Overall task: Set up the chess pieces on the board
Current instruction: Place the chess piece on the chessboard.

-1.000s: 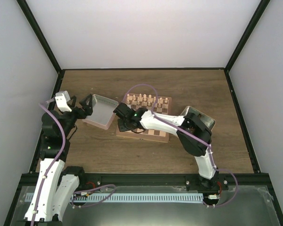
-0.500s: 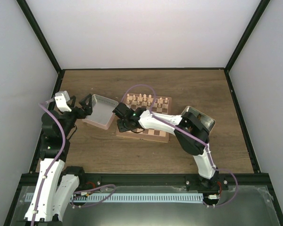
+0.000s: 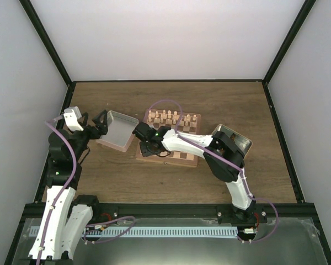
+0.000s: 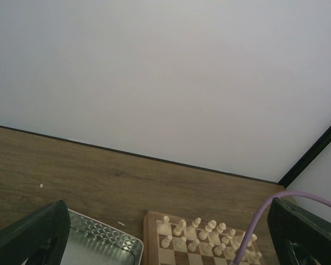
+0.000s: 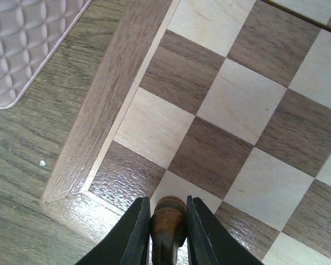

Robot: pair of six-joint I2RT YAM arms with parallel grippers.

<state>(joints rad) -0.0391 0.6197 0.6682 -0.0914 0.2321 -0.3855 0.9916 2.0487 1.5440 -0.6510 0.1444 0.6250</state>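
In the right wrist view my right gripper (image 5: 166,220) is shut on a dark brown chess piece (image 5: 168,216), both fingers pressed against its sides. It hangs over the near-left corner squares of the board (image 5: 102,130). From above, the right gripper (image 3: 147,147) is at the board's (image 3: 194,161) left end. Cream pieces (image 3: 169,117) fill the far rows. My left gripper (image 3: 100,123) stands open and empty beside the left tin (image 3: 119,130). Its dark fingers (image 4: 36,234) frame the board's far-left corner (image 4: 150,232).
A second metal tin (image 3: 235,139) lies right of the board, partly under the right arm. The left tin's corner (image 5: 25,41) lies just beyond the board's rim. A purple cable (image 4: 254,226) crosses the left wrist view. Dark frame rails border the table.
The right gripper has shifted slightly over the board's near-left corner with the dark piece between its fingers. The left arm has not moved.
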